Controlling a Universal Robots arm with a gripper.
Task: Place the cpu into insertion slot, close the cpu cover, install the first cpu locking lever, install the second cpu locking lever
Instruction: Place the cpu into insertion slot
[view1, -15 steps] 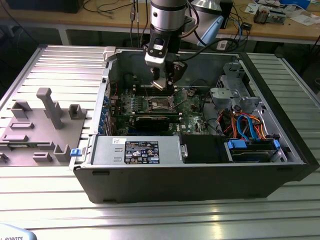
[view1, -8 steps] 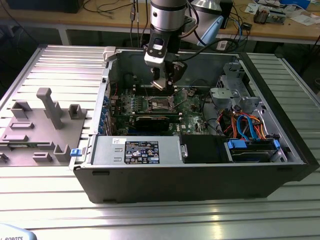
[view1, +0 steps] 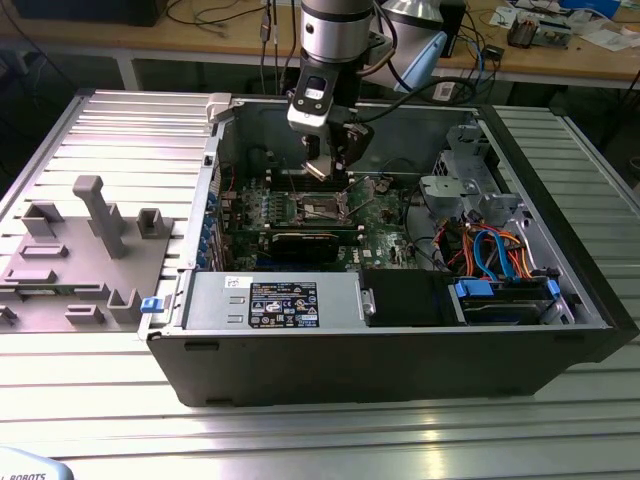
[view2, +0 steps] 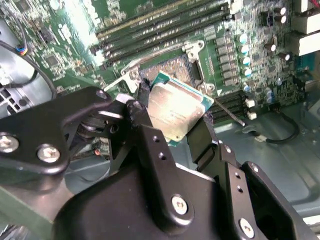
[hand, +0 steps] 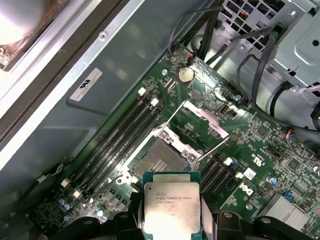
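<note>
jaws clamped on cpu (hand: 171, 207) by opposite edges; chip hangs above insertion slot (hand: 159, 159), not seated; cpu cover (hand: 206, 118) flipped open beside socket; my read: square chip corners to socket, keep it level, no tilt, no force

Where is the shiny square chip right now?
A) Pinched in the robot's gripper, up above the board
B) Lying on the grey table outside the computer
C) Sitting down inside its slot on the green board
A: in both wrist views the cpu is clamped between the two black fingers of the gripper, while the insertion slot on the green board beneath it lies open with nothing in it.
</note>
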